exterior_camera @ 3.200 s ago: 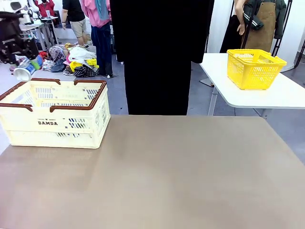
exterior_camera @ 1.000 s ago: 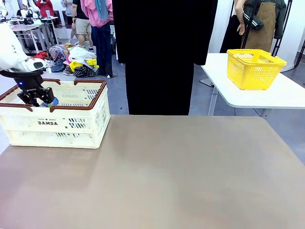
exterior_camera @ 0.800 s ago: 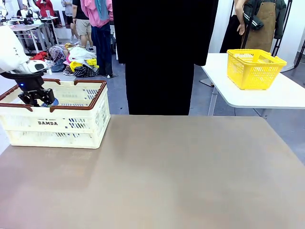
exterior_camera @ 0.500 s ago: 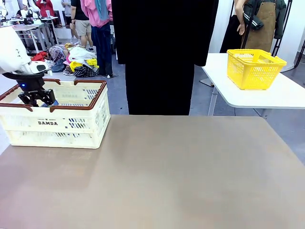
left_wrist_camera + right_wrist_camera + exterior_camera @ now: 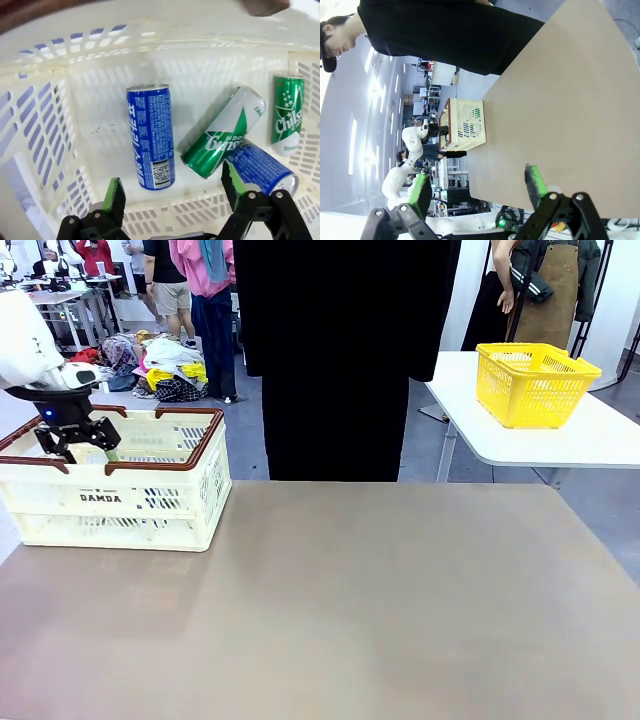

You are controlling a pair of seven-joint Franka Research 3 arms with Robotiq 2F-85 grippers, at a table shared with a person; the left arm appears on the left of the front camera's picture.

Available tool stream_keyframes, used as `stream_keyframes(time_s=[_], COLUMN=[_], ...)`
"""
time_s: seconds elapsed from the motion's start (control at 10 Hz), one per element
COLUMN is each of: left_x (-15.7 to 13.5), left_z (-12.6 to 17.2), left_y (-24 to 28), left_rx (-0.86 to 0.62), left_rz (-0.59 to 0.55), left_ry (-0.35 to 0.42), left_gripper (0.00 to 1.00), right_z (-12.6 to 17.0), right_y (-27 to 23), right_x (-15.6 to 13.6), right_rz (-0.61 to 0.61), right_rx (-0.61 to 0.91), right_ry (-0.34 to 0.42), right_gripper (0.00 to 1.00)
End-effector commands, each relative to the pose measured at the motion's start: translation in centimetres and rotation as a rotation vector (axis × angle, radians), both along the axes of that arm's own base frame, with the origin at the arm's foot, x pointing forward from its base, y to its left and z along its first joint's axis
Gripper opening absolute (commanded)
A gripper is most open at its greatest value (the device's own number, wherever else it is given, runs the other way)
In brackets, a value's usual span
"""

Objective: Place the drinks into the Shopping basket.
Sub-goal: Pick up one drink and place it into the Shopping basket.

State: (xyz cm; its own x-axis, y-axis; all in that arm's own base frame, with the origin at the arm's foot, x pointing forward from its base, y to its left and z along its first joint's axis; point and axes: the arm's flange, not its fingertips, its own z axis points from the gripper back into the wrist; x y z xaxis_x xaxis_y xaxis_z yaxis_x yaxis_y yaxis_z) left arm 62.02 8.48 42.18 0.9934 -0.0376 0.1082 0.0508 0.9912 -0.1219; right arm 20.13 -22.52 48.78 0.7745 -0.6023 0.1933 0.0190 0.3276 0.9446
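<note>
My left jaws [image 5: 172, 192] hang open and empty over the Shopping basket [image 5: 180, 485], where four drinks [image 5: 150, 137] lie. My right jaws [image 5: 477, 182] are open above the desk [image 5: 570, 110].

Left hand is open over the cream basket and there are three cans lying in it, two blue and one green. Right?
Not quite: the left wrist view shows four cans in the Shopping basket, two blue and two green. The left hand is open over it, as you say.
</note>
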Motion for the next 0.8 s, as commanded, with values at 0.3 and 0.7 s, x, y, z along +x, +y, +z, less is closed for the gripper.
stream_keyframes(time_s=[0.3,0.7], left_x=[-3.6,-5.4], left_z=[12.4,14.1], left_y=[0.9,4.1], left_rx=[-0.359,-1.030], left_rz=[-0.134,-0.423], left_ry=[-0.023,0.222], left_gripper=[1.00,1.00], right_z=[0.2,0.2], right_y=[-0.1,-0.1], right_x=[0.3,0.3], right_rz=[0.003,0.003], right_rx=[0.008,0.008], right_ry=[-0.042,-0.042], right_gripper=[1.00,1.00])
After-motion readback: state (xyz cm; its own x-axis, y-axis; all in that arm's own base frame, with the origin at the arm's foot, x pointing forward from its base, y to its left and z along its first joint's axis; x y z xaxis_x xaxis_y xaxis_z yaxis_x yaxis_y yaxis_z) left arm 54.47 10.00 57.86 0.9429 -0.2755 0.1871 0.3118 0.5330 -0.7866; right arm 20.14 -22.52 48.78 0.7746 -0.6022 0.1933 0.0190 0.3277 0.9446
